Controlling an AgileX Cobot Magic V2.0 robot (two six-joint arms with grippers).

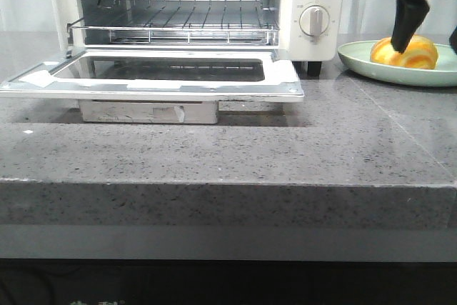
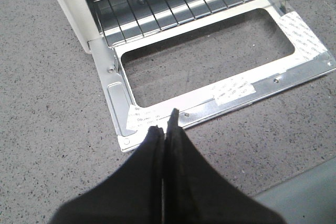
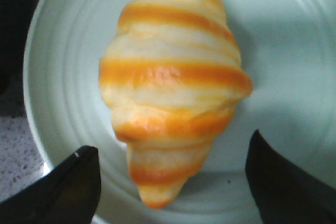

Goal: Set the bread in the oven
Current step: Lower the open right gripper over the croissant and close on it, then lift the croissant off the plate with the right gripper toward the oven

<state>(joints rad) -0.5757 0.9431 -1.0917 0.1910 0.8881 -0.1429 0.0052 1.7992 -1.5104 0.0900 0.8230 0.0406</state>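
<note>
The bread (image 1: pixel 404 53), a glossy golden croissant with orange ridges, lies on a pale green plate (image 1: pixel 360 56) right of the oven. It fills the right wrist view (image 3: pixel 170 85). My right gripper (image 3: pixel 170 169) is open, one finger on each side of the bread's near tip, not touching it. In the front view the right gripper (image 1: pixel 428 41) hangs over the plate. The cream-white oven (image 1: pixel 300 26) has its door (image 1: pixel 43 76) dropped open and its wire rack (image 1: pixel 178 23) bare. My left gripper (image 2: pixel 165 124) is shut and empty, above the door's front corner (image 2: pixel 126 140).
The grey speckled counter has a front edge (image 1: pixel 228 185) near the camera. A metal block (image 1: pixel 146 111) sits under the open door. The oven's knobs (image 1: pixel 314 21) face forward beside the plate.
</note>
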